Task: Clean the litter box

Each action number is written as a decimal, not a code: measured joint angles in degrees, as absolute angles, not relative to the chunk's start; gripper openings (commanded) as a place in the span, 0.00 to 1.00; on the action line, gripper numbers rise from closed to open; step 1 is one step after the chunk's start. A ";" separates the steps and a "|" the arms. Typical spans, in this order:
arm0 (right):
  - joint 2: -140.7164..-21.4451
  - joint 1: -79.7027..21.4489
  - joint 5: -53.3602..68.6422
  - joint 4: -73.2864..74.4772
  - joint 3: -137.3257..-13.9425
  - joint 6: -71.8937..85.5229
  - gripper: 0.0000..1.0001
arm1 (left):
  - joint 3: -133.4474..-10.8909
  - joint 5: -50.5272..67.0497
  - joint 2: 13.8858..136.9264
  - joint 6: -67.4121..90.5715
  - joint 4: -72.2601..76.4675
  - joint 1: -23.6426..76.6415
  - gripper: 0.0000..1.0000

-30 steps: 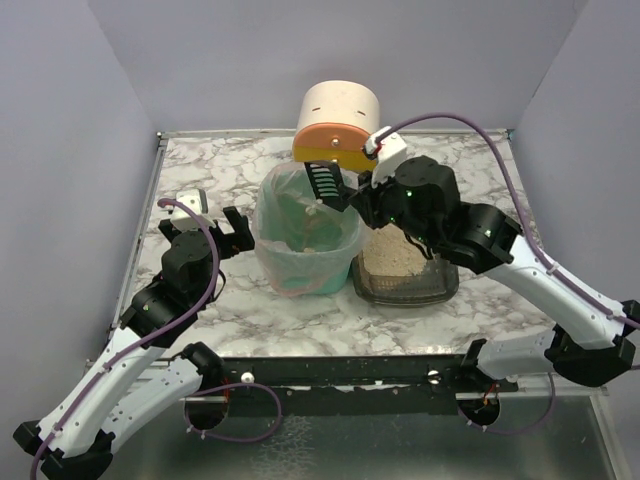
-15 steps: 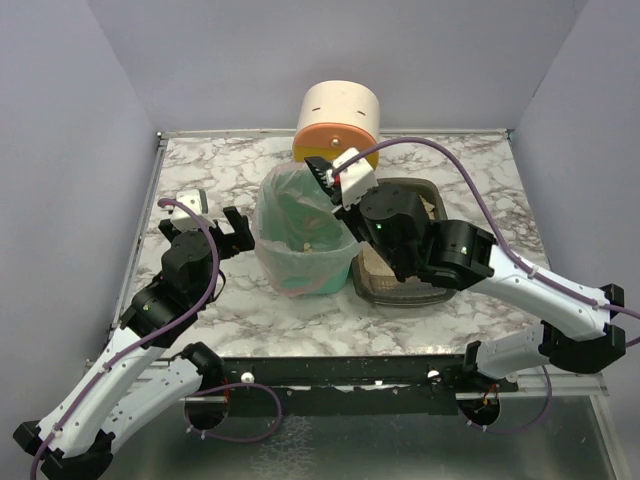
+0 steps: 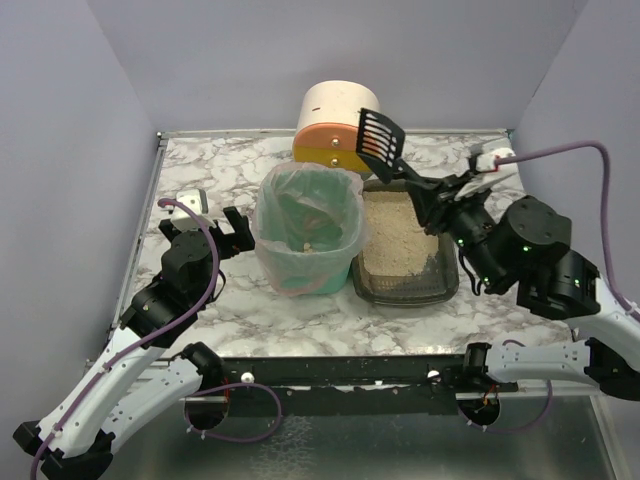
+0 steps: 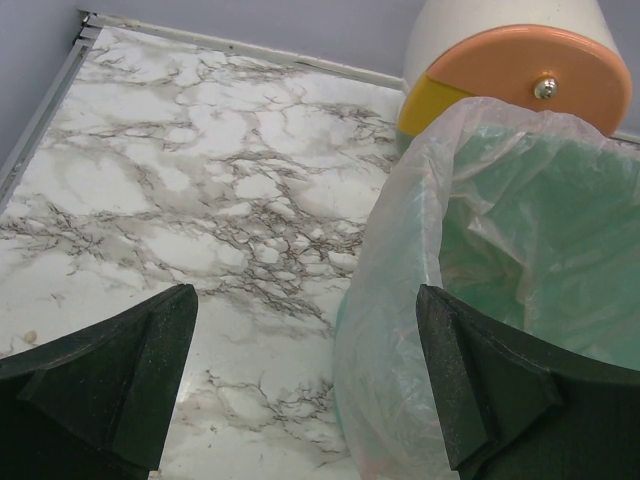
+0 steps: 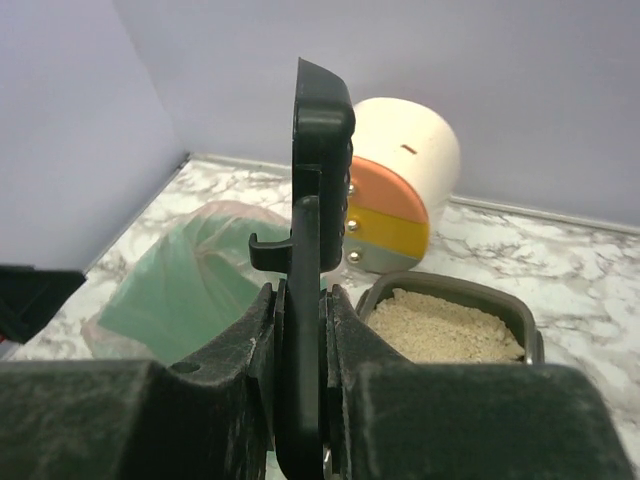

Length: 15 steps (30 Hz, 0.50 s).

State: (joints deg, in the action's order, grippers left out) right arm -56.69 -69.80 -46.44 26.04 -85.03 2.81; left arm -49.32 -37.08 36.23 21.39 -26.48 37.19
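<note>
The litter box (image 3: 404,294) is a shallow dark grey tray of beige litter to the right of the green bin (image 3: 305,235). My right gripper (image 3: 430,200) is shut on the handle of a black slotted scoop (image 3: 380,137), which is raised above the box's far end in front of the cylinder. In the right wrist view the scoop (image 5: 320,150) stands edge-on between my right gripper's (image 5: 300,300) jaws, with the litter box (image 5: 440,281) below on the right. My left gripper (image 3: 238,228) stands open beside the bin's left side, holding nothing (image 4: 305,330).
A cream, orange and yellow cylinder (image 3: 338,125) stands at the back behind the bin and box. The bin's clear bag liner (image 4: 500,250) bulges close to my left gripper's right finger (image 4: 490,390). Purple walls close in the marble table (image 3: 200,170).
My right arm has swung the scoop from over the green bin to the right and lifted it above the litter box's far end. The left arm has not moved.
</note>
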 measured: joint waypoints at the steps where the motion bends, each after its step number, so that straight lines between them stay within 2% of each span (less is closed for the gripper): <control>1: -55.75 -69.80 -47.59 25.63 -84.44 3.40 0.00 | -49.32 -37.08 36.23 21.39 -26.48 37.19 0.99; 15: -56.01 -69.80 -57.69 30.96 -75.85 11.51 0.01 | -49.30 -36.88 36.77 21.41 -26.48 37.19 0.99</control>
